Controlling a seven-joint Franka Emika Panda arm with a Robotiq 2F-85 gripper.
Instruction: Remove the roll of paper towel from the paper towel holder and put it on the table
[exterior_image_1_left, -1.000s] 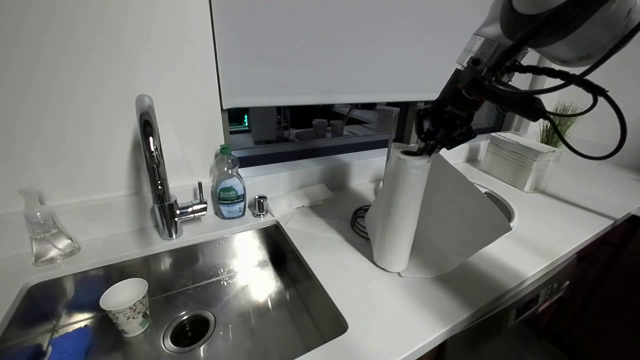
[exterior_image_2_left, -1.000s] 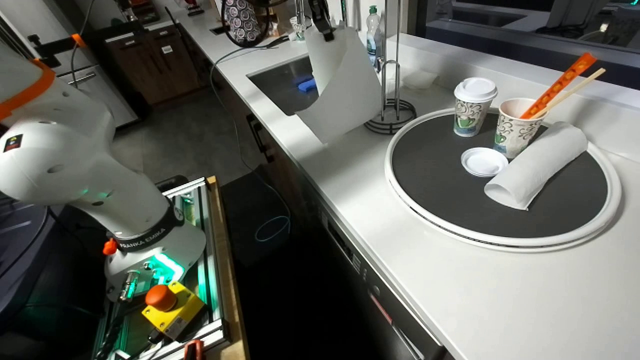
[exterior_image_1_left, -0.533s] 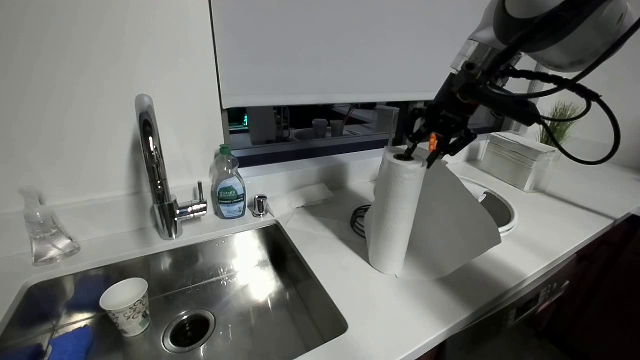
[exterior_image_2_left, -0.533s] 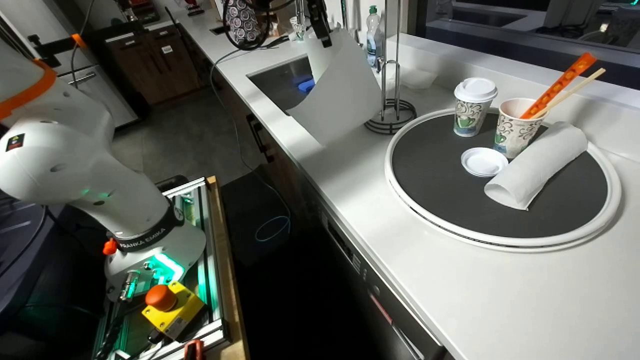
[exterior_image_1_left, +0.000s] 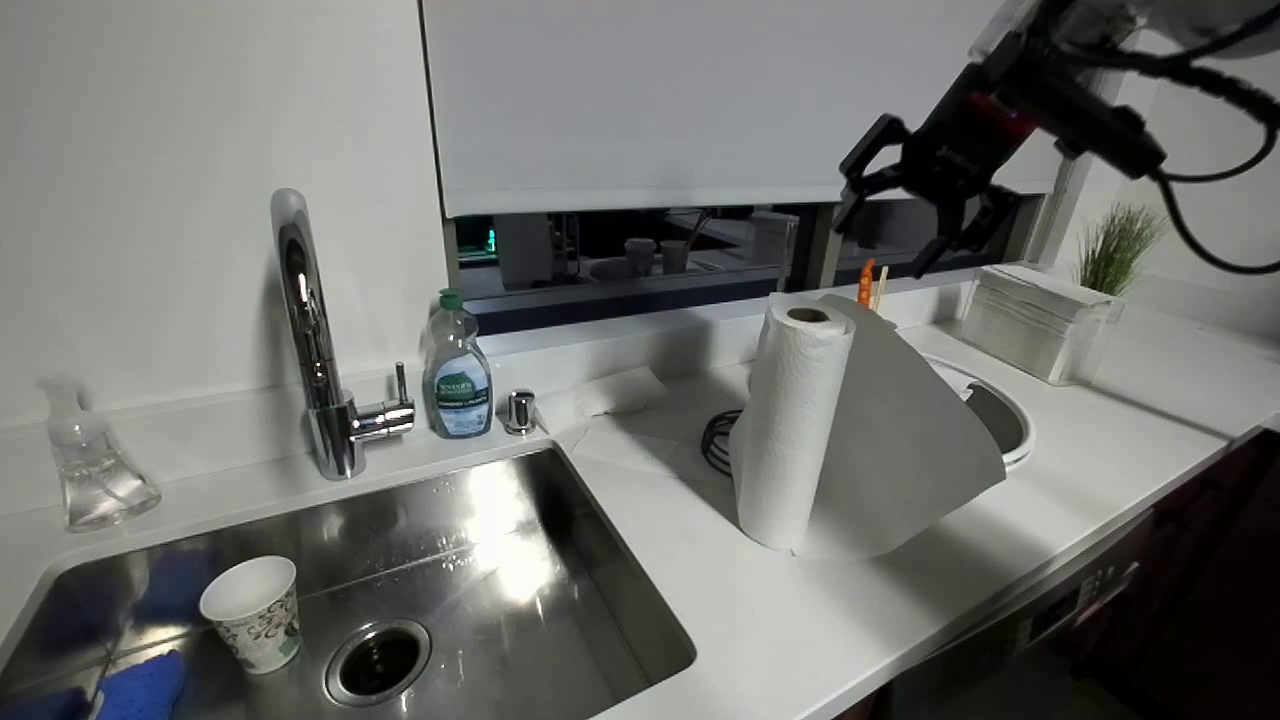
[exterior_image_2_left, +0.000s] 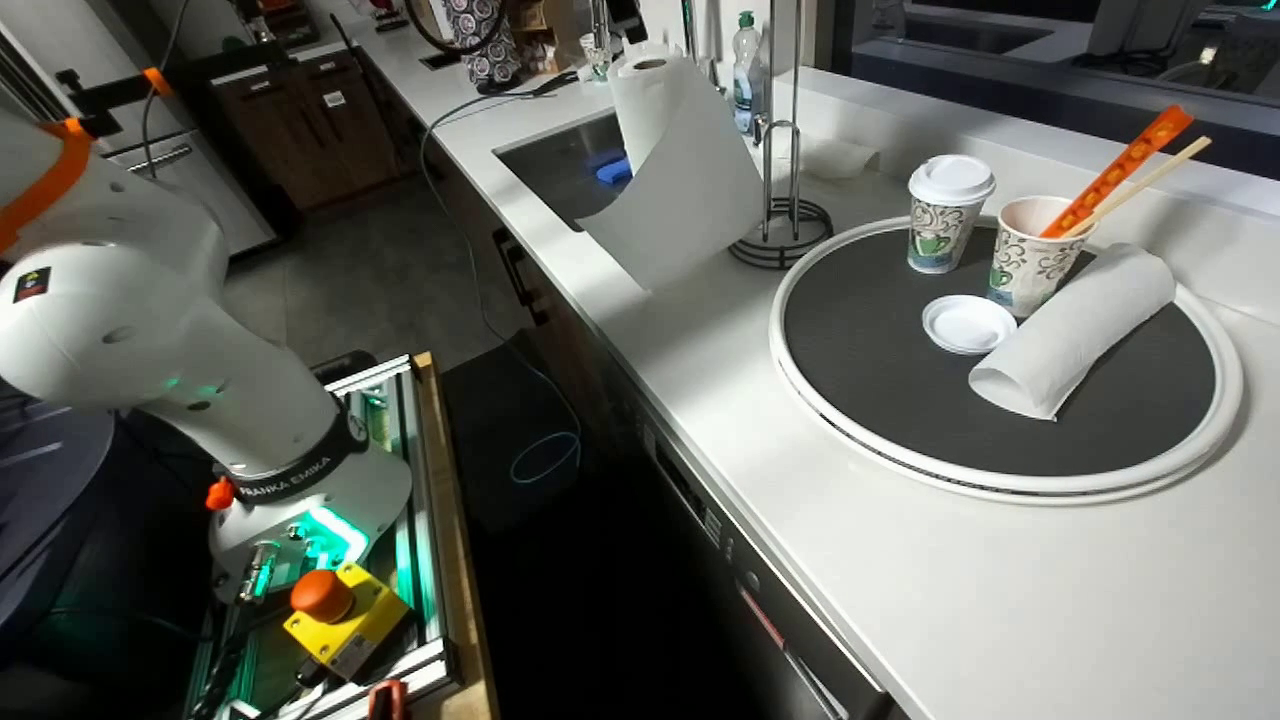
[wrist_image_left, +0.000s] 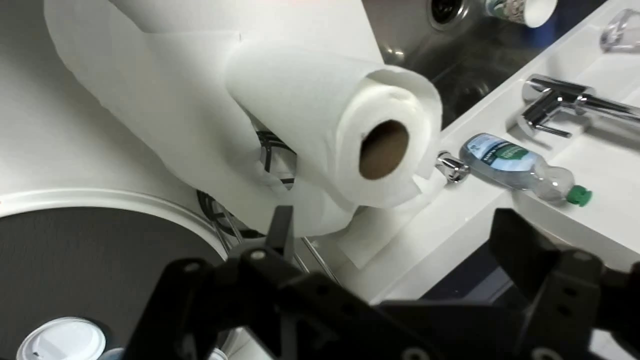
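Observation:
The roll of paper towel stands upright on the white table, between the sink and the round turntable. Its loose sheet flares out to one side. Apart from it, the paper towel holder stands with bare rods, partly behind the sheet; an exterior view shows only the edge of its dark wire base. Above the roll and clear of it, my gripper hangs wide open. In the wrist view the space between its fingertips holds nothing, and the roll's brown core faces the camera.
A sink with a paper cup lies beside the roll. Soap bottle and faucet stand behind it. The turntable carries cups, lids and a white paper tube.
The gripper, at first shut at the roll's top rim, has opened, let go and risen up and away. The roll shifted slightly and now stands alone on the table.

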